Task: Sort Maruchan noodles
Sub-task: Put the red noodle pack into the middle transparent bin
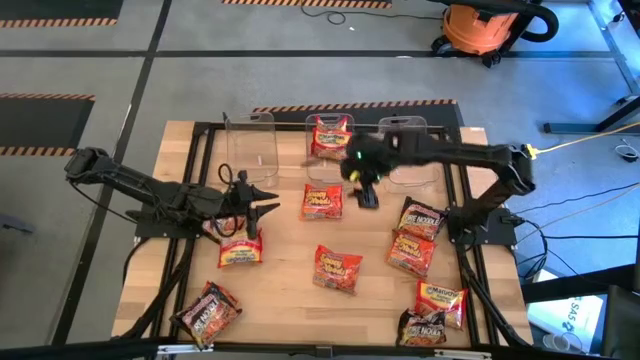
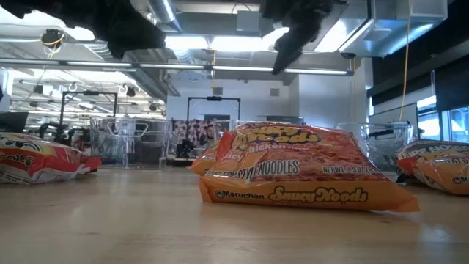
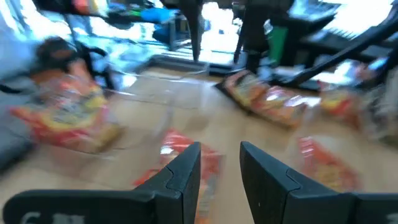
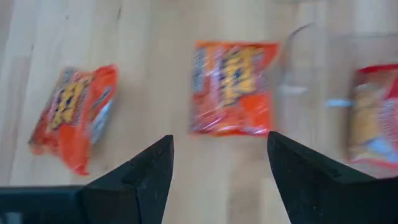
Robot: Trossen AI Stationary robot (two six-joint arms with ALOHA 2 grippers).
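Note:
Several Maruchan noodles packets lie flat on the wooden table. An orange one lies near the middle, a red one to the left, and another orange one nearer the front. One red packet sits in the middle clear bin. My right gripper hangs open above the table, beside the middle orange packet, with nothing between its fingers. My left gripper hovers level above the red packet, fingers a little apart, holding nothing.
Three clear bins stand along the far edge: left, middle and right. More packets crowd the right front: dark, orange-red, yellow, dark. A dark one lies front left.

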